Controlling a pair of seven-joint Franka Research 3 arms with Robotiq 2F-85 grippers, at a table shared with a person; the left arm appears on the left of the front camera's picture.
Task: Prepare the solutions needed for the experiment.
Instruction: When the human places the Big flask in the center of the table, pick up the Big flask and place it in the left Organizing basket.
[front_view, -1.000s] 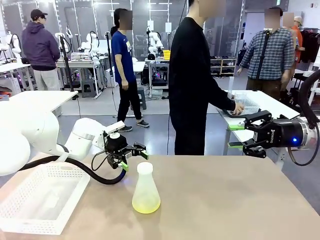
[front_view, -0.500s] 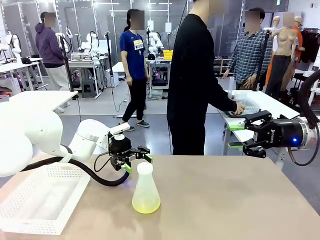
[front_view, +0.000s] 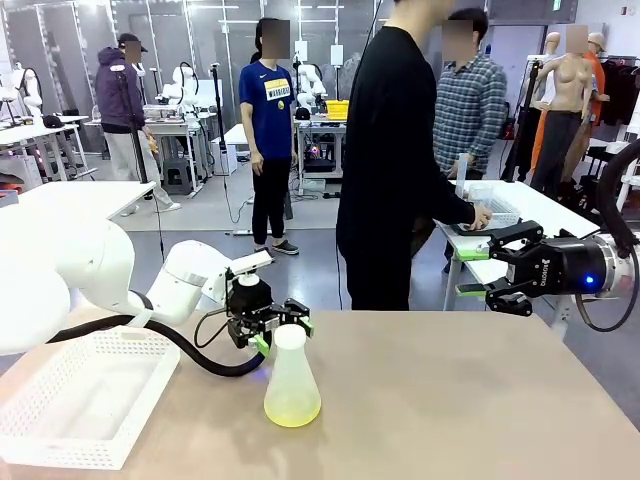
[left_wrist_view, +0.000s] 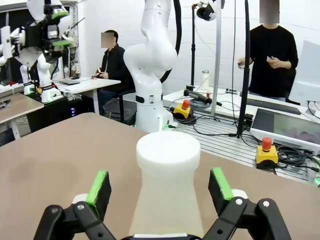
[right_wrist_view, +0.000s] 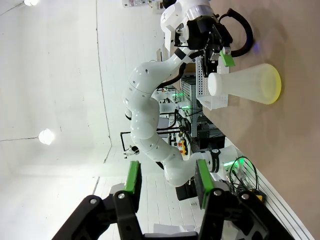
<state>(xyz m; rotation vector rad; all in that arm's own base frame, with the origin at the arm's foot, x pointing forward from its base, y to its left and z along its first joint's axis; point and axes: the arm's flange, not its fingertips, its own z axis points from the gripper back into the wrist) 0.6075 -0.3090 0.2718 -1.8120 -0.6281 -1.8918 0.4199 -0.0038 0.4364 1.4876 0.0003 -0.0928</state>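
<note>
Frosted flask (front_view: 292, 380) neck sitting between the left gripper's (left_wrist_view: 161, 186) spread fingers.
Yellow-green solution is pooled below them; closing squarely looks next. Right gripper (front_view: 473, 272) is hovering well apart, half-spread, empty.

On table: one conical flask (front_view: 292, 377), one shallow layer of yellow-green solution (front_view: 292, 410), one white mesh tray (front_view: 75, 398). Two grippers.

Left gripper (front_view: 282, 328): moved in from just left of the conical flask (front_view: 292, 378) to the flask's neck, open jaws now on either side of the neck without touching. Left arm (front_view: 185, 282): extended farther toward the flask than a second ago.
</note>
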